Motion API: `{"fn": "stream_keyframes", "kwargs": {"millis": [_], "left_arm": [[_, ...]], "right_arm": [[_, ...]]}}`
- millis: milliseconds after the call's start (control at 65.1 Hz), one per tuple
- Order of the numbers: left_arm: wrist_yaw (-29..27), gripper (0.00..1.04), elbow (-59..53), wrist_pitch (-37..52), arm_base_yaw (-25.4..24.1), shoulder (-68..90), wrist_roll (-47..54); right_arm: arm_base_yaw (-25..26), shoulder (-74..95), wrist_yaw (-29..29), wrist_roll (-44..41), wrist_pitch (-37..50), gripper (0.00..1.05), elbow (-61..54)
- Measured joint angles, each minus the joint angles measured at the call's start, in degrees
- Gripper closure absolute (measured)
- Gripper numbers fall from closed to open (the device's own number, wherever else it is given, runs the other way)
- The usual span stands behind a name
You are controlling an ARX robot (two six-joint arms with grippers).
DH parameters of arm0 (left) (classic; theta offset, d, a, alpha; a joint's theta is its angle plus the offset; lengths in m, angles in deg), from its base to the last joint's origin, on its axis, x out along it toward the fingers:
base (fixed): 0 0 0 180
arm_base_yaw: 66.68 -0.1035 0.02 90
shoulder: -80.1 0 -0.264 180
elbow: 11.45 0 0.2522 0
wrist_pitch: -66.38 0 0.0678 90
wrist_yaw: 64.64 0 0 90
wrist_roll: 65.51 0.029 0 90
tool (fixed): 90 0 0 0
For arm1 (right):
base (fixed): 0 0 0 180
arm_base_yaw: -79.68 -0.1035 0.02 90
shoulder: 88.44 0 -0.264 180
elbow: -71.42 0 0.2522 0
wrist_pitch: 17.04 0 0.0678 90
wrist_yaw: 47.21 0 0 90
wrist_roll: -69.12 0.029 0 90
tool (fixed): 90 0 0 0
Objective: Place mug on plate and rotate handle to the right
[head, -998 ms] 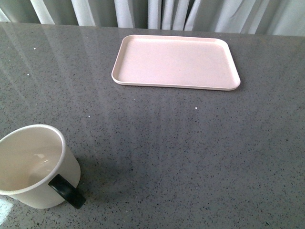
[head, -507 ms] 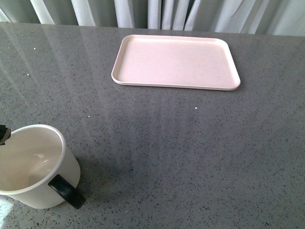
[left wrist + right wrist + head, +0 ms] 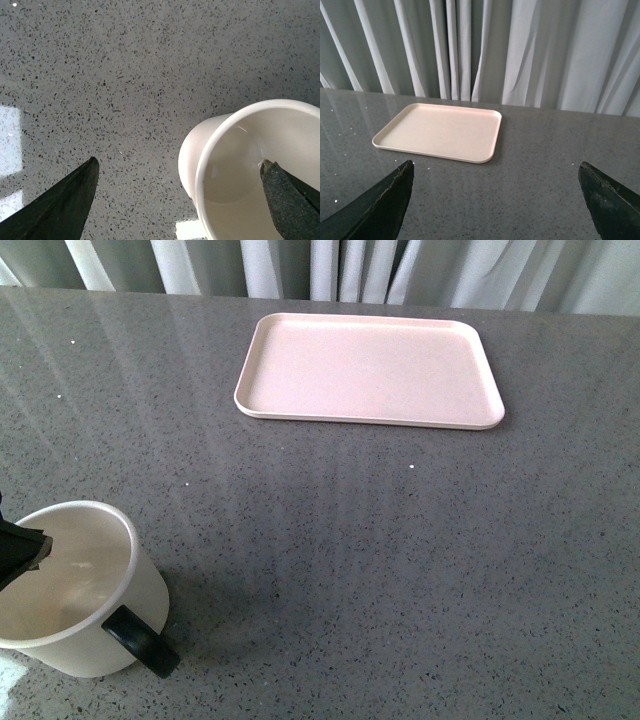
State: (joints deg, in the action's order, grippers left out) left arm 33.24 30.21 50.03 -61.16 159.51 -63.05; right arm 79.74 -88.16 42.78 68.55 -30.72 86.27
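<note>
Grey speckled countertop (image 3: 400, 560) with glossy reflections; pale pleated curtains (image 3: 520, 50) behind.

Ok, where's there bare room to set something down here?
The plate is bare all over. The table is bare between plate and mug and across its whole right side. Only the near left corner is crowded: the mug stands there, with the open left gripper straddling its wall.

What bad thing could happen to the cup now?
The left hand is open across the wall of the mug, with one finger inside the rim. If it pinches only that thin wall, the mug might tilt or slip. The plate sits far across the table, so a weak hold could drop it on the way.
</note>
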Motion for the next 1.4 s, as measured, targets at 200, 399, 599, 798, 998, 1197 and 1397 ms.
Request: {"fn": "stream_keyframes", "kwargs": {"millis": [200, 399, 599, 798, 998, 1197, 1397], "left_arm": [[0.04, 0.09, 0.02, 0.02, 0.7, 1.55, 0.96], [0.04, 0.26, 0.17, 0.13, 1.31, 2.69, 1.64], [-0.24, 0.56, 0.81, 0.33, 2.12, 4.09, 2.27], [-0.46, 0.85, 1.57, 0.33, 2.75, 4.72, 2.47], [-0.33, 1.03, 2.27, -0.22, 3.02, 4.74, 2.86], [-0.31, 1.03, 2.58, -1.22, 3.04, 4.7, 2.91], [-0.33, 1.03, 7.58, -8.2, 4.07, 2.97, 2.67]], "right_arm": [[0.0, 0.0, 0.0, 0.0, 0.0, 0.09, 0.0], [0.0, 0.0, 0.0, 0.0, 0.0, 0.09, 0.0], [0.0, 0.0, 0.0, 0.0, 0.0, 0.09, 0.0], [0.0, 0.0, 0.0, 0.0, 0.0, 0.09, 0.0], [0.0, 0.0, 0.0, 0.0, 0.0, 0.09, 0.0], [0.0, 0.0, 0.0, 0.0, 0.0, 0.09, 0.0], [0.0, 0.0, 0.0, 0.0, 0.0, 0.09, 0.0]]}}
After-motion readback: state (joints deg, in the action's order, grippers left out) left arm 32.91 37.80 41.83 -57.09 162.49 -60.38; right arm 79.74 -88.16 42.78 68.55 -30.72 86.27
